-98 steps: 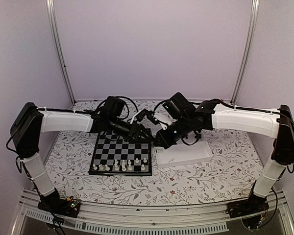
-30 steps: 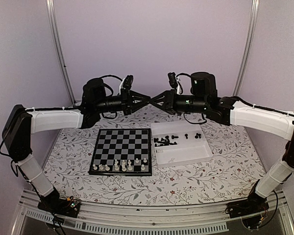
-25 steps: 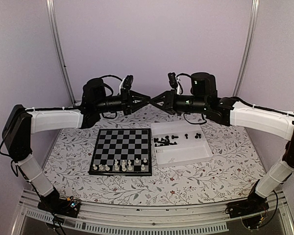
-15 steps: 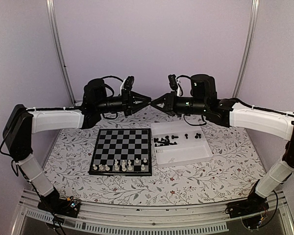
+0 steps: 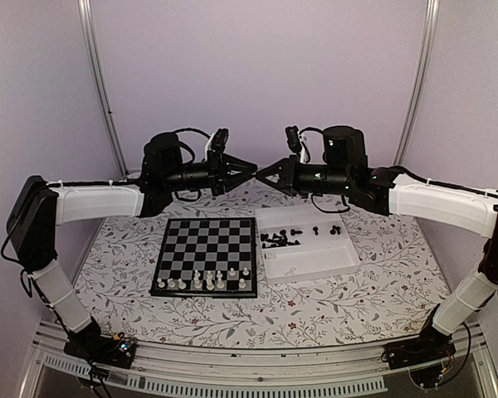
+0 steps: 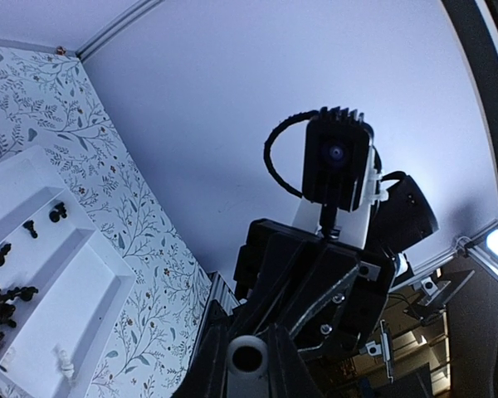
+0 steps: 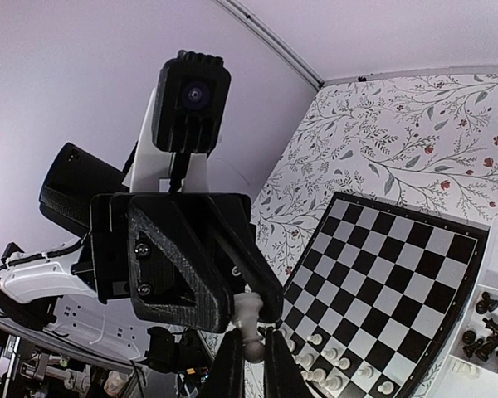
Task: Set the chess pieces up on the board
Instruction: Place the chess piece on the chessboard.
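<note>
Right wrist view: one white chess piece [image 7: 251,327] pinched by left gripper [image 7: 254,308] and right gripper [image 7: 251,363], both closed.

Left arm [image 5: 95,203] and right arm [image 5: 436,201]: white link covers, black joints, black looped wrist cables. Left tool [image 5: 249,169] and right tool [image 5: 263,173]: black, angular, screws visible.

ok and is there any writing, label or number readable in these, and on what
None readable in any view. The board has plain checks, with no letters or numbers along its border; the tray shows no print; the small electronics at the arm bases are too small to read.
</note>
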Robot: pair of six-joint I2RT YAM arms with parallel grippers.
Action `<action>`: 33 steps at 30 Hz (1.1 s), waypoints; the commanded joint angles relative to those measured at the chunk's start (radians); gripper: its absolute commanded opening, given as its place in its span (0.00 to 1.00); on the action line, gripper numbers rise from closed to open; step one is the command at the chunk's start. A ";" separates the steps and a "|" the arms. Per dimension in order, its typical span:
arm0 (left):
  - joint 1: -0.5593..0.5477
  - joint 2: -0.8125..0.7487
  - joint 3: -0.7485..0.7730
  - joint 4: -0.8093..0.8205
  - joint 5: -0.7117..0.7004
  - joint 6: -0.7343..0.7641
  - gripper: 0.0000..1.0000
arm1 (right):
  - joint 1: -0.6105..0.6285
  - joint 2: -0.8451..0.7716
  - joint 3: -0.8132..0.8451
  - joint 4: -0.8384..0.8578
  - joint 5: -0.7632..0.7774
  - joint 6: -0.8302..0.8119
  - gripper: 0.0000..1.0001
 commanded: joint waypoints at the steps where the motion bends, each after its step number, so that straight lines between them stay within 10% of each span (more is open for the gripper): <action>1: -0.017 0.007 0.039 -0.081 0.007 0.042 0.21 | 0.003 0.003 0.028 0.000 0.022 -0.041 0.06; 19: 0.174 -0.345 -0.023 -0.782 -0.308 0.469 0.41 | 0.128 0.307 0.499 -0.699 0.173 -0.330 0.02; 33: 0.193 -0.487 -0.160 -0.893 -0.362 0.510 0.41 | 0.161 0.672 0.798 -1.093 0.203 -0.393 0.03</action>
